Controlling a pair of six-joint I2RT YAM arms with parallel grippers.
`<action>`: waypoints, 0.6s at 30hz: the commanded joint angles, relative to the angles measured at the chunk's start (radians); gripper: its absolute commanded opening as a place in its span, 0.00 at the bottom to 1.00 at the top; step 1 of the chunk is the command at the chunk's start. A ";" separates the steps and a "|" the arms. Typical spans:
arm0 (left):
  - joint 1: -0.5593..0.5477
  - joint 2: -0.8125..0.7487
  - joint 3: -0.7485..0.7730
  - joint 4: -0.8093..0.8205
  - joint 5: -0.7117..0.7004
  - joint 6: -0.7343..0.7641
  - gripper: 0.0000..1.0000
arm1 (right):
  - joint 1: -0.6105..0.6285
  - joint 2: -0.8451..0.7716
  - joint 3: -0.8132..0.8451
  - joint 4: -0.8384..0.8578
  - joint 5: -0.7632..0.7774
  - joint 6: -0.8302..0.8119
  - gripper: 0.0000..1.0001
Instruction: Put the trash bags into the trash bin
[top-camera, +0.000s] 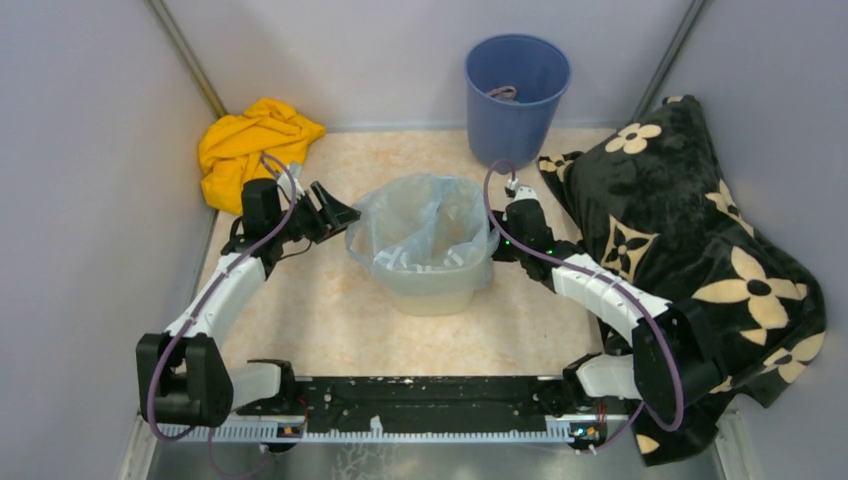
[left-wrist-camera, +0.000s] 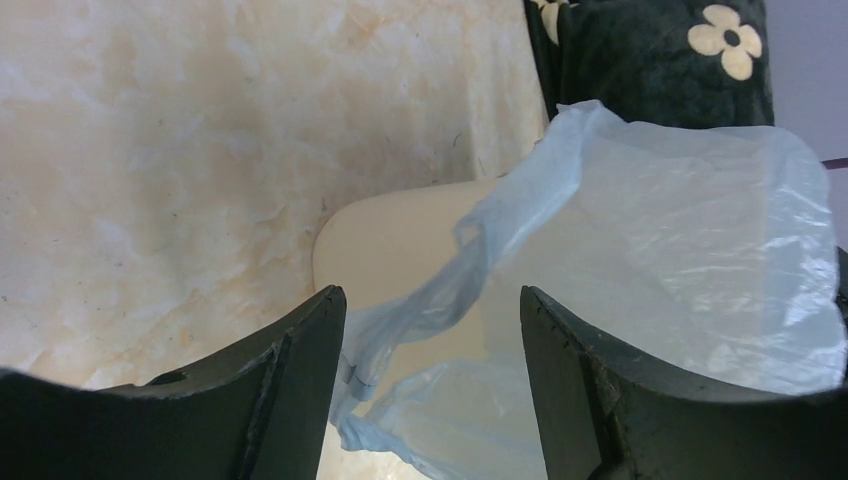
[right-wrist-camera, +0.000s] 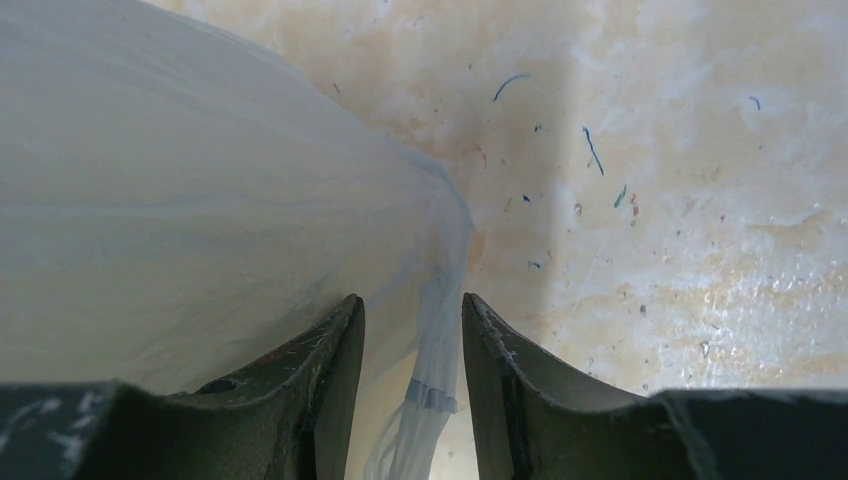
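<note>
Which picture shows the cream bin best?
The top external view: the whole trash bin shows, trash bag draped over its rim. The left wrist view catches one corner; the right wrist view, only bag plastic.

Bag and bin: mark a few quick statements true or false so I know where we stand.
1. The bag hangs over the rim of the bin. True.
2. The bucket stands nearer the arms than the bin. False: it stands behind it, at the back wall.
3. The left claw is open, a bag strip between its fingers. True.
4. The cloth lies inside the bin. False: it lies in the far left corner.
</note>
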 joint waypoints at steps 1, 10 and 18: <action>0.004 0.042 0.026 0.046 0.056 0.037 0.70 | -0.001 -0.050 -0.011 0.046 -0.038 0.011 0.41; 0.004 0.079 0.025 0.134 0.078 0.003 0.34 | -0.003 -0.112 -0.053 0.055 -0.135 0.054 0.39; 0.004 0.114 0.023 0.174 0.119 -0.026 0.19 | -0.002 -0.208 -0.125 0.002 -0.163 0.080 0.40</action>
